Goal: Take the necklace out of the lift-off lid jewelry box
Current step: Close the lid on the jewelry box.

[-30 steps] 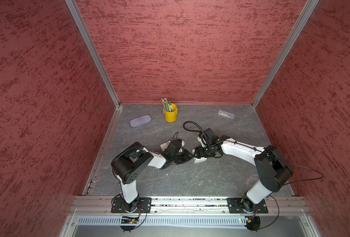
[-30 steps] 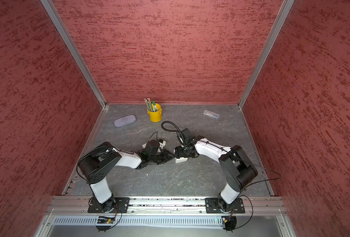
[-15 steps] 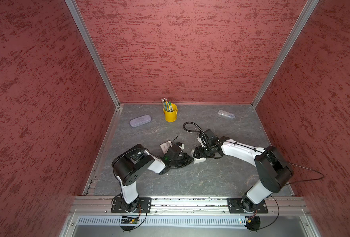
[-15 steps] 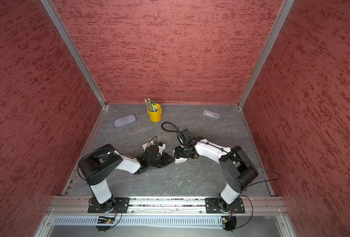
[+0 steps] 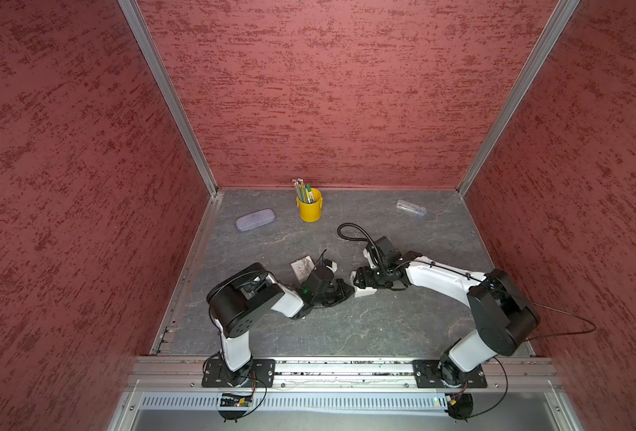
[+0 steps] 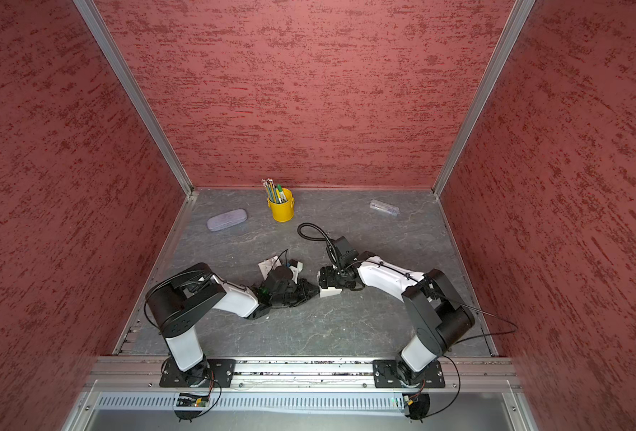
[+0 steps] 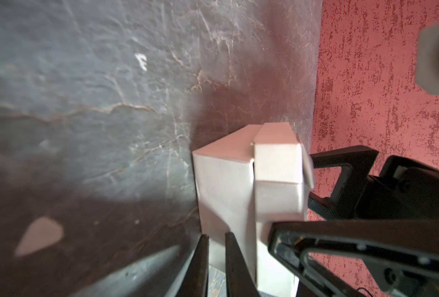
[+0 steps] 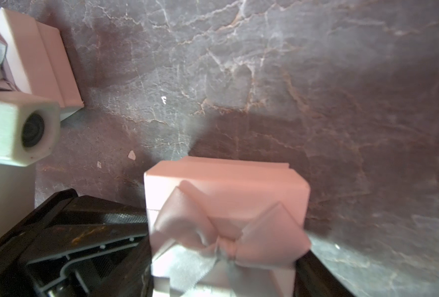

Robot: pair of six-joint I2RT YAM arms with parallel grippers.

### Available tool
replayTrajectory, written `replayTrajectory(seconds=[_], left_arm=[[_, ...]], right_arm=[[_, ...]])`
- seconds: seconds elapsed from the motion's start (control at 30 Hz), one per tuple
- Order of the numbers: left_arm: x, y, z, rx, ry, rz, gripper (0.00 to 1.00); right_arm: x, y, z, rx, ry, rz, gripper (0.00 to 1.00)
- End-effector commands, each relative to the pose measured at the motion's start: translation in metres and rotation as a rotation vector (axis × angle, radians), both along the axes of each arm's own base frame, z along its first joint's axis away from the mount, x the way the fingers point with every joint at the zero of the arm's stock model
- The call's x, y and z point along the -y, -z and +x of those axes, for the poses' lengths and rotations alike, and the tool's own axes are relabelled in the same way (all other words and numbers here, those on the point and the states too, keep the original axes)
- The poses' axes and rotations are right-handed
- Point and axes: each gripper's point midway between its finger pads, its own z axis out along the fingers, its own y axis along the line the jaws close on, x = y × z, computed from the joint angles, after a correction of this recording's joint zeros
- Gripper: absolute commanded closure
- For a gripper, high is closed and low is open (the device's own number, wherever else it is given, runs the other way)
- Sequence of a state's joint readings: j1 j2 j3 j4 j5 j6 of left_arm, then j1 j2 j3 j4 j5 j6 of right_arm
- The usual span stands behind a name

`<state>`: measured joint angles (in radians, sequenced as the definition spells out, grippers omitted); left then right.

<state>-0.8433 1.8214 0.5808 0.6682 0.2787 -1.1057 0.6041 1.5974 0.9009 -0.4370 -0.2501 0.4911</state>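
Two white-and-black robot arms meet at the middle of one grey stone-patterned tabletop (image 5: 383, 328), where there are two pink boxes. The one being handled, a pale pink lidded jewelry box with a satin bow (image 8: 226, 185), stands on the table between the two claws with its lid over it, so the necklace is hidden. The right gripper (image 5: 361, 283) straddles this box from above, its jaws wide and pressed to opposite sides. The left gripper (image 5: 347, 290) lies low at the box's side, and its two fingers (image 7: 200, 259) stand a narrow slit apart; I cannot tell whether they pinch anything. The second pink box with a grey ribbon (image 8: 33, 54) sits behind the left wrist. Toward the back, well apart, are one yellow metal bucket of pencils (image 5: 310, 211), one lilac oblong case (image 5: 255, 219) and one clear plastic tube (image 5: 411, 207).
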Motion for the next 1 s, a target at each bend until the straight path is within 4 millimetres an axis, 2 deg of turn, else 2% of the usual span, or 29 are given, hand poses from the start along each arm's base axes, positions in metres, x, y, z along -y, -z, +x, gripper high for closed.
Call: replayTrajectory(seconds=[0.0,0.2,0.53,0.7,0.97], left_arm=[[0.035,-0.018,-0.007,0.033,0.08,-0.08,0.85],[0.038,-0.018,-0.004,0.032,0.079,-0.08,0.86],[0.041,-0.023,-0.001,0.02,0.058,-0.075,0.88],[0.039,-0.022,0.004,-0.007,0.031,-0.109,0.93],[0.017,-0.017,0.006,-0.014,-0.001,-0.086,0.91]], right_arm=[[-0.045,-0.022,-0.021,-0.037,-0.128,0.212,0.27],[-0.046,-0.02,-0.032,-0.045,-0.198,0.205,0.27],[-0.056,-0.026,-0.03,-0.029,-0.18,0.224,0.27],[-0.034,-0.001,-0.025,-0.024,-0.117,0.06,0.28],[-0.017,0.01,-0.019,-0.006,-0.054,-0.045,0.26]])
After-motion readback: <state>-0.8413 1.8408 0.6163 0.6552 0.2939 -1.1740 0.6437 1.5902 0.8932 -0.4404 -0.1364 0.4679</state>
